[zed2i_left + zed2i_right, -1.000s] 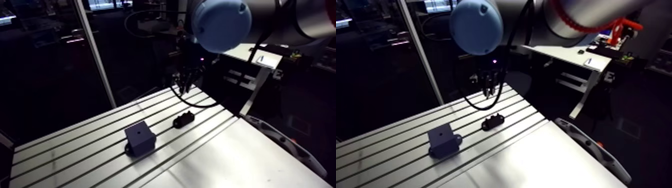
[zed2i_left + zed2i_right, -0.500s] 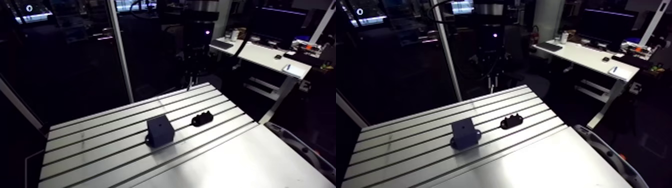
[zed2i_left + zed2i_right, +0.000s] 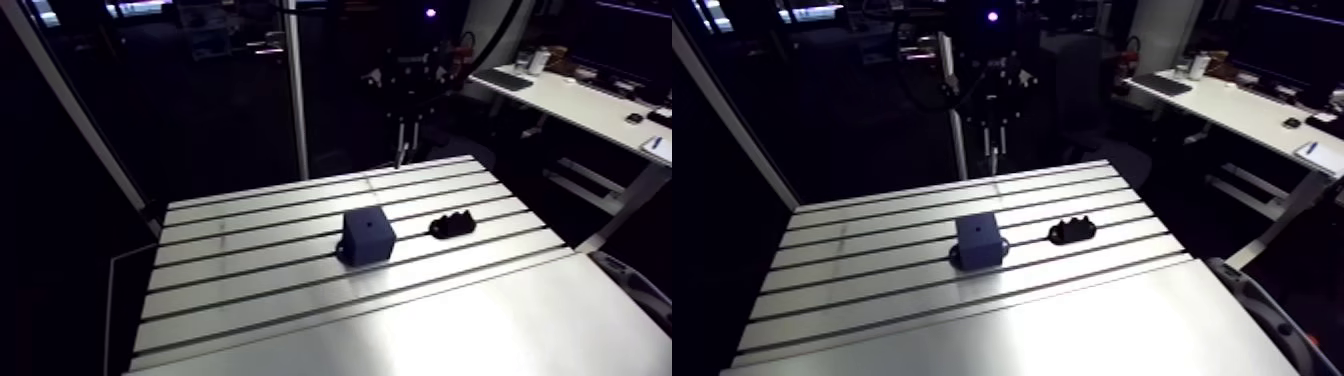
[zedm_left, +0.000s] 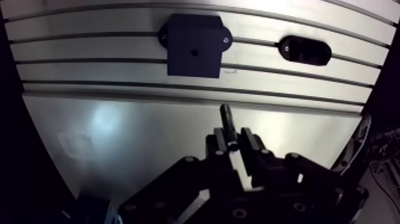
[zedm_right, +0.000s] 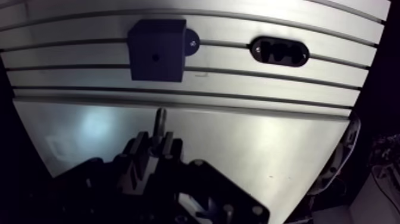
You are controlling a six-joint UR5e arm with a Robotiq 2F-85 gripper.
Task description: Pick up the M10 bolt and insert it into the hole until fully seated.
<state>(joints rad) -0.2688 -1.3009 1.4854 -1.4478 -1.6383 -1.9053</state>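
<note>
Hovering above the table, the gripper clamps the M10 bolt.

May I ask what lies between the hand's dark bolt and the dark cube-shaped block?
Only bare slotted aluminium table between bolt and block, per the wrist view.

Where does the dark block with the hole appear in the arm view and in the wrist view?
Arm view: block near the picture's centre, on the slotted table.
Wrist view: ahead of the fingers, beyond the gripped bolt.
Shared landmark: the black holder beside the block.
</note>
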